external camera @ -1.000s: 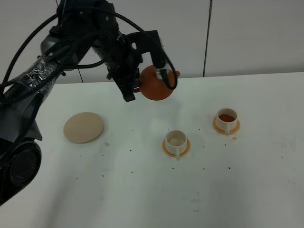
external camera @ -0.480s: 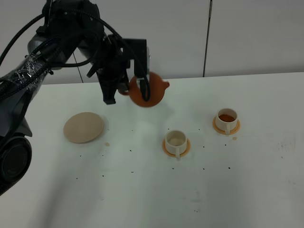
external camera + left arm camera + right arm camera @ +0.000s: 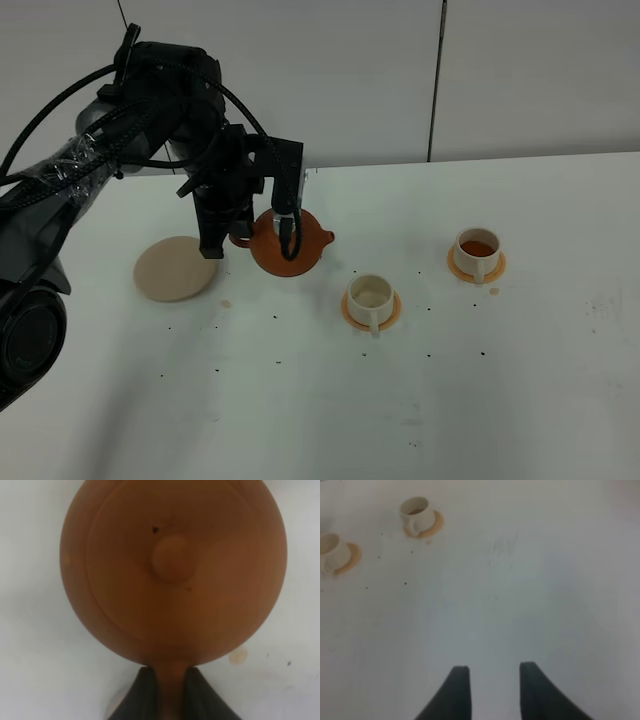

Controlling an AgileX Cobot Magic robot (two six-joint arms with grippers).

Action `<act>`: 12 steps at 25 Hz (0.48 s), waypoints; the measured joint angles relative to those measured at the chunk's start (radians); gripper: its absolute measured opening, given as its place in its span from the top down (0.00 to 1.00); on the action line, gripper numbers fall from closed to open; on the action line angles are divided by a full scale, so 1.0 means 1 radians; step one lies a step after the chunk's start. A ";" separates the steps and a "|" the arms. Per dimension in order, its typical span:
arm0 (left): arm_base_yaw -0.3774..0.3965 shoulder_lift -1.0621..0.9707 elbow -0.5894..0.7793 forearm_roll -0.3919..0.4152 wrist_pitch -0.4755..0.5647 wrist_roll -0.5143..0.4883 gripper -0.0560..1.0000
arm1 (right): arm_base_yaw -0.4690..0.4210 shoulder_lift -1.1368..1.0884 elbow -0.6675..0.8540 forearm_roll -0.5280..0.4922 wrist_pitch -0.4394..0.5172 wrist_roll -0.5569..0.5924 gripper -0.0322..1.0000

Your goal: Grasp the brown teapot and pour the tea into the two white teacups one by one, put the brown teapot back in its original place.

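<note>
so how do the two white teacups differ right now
The farther teacup shows dark orange-brown tea inside; the nearer teacup looks pale inside, its fill unclear. The nearer teacup sits closer to the brown teapot than the farther teacup does. Both are off-white, upright on orange saucers, handles facing front.

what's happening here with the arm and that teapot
The left gripper holds the brown teapot by its handle, jaws shut on it. The teapot is roughly level, between the cream plate and the nearer teacup, and not yet on the plate. The farther teacup holds brown tea; the nearer one's contents are hard to tell. The right gripper hangs open over bare table, holding nothing.
</note>
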 joint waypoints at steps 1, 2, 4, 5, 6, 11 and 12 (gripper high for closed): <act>0.000 0.000 0.000 0.008 0.000 0.008 0.78 | 0.000 0.000 0.000 0.000 0.000 0.000 0.74; 0.000 -0.001 0.000 0.015 0.000 0.018 0.78 | 0.000 0.000 0.000 0.000 0.000 0.000 0.74; -0.001 -0.001 0.000 0.031 0.000 0.039 0.78 | 0.000 0.000 0.000 0.000 0.000 0.000 0.74; -0.003 -0.001 0.000 0.039 0.000 0.047 0.78 | 0.000 0.000 0.000 0.000 0.000 0.000 0.74; -0.006 -0.001 0.000 0.047 0.000 0.051 0.78 | 0.000 0.000 0.000 0.000 0.000 0.000 0.74; -0.032 -0.001 0.000 0.072 0.000 0.070 0.78 | 0.000 0.000 0.000 0.000 0.000 0.000 0.74; -0.041 -0.001 0.000 0.082 0.000 0.071 0.78 | 0.000 0.000 0.000 0.000 0.000 0.000 0.74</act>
